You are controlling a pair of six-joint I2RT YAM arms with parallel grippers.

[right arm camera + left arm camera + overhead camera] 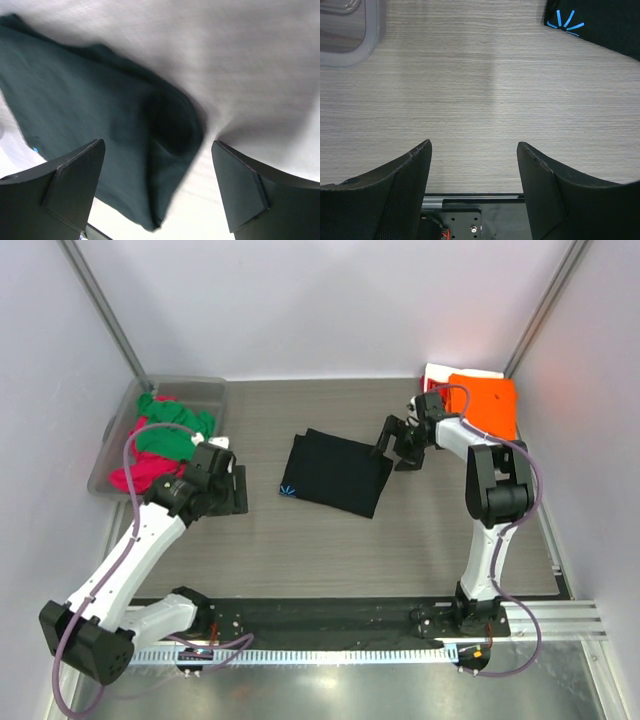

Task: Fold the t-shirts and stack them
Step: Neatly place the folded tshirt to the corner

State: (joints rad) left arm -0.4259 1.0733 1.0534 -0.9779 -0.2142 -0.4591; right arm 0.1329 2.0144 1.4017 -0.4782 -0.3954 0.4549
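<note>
The left arm [140,540] stretches from the lower left of the frame up toward left of centre, its left gripper [236,490] standing parted. The right arm [497,490] rises along the right side and bends leftward, its right gripper [395,447] spread wide.

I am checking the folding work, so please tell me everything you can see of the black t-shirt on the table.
The black t-shirt is soft, matte cloth, folded into a flat, roughly square packet that lies turned at an angle near the middle of the table. A small light-blue starburst print shows at its near-left corner. Its right edge is slightly bunched. The open right gripper is close by that edge; contact cannot be judged. Nothing else touches it.
</note>
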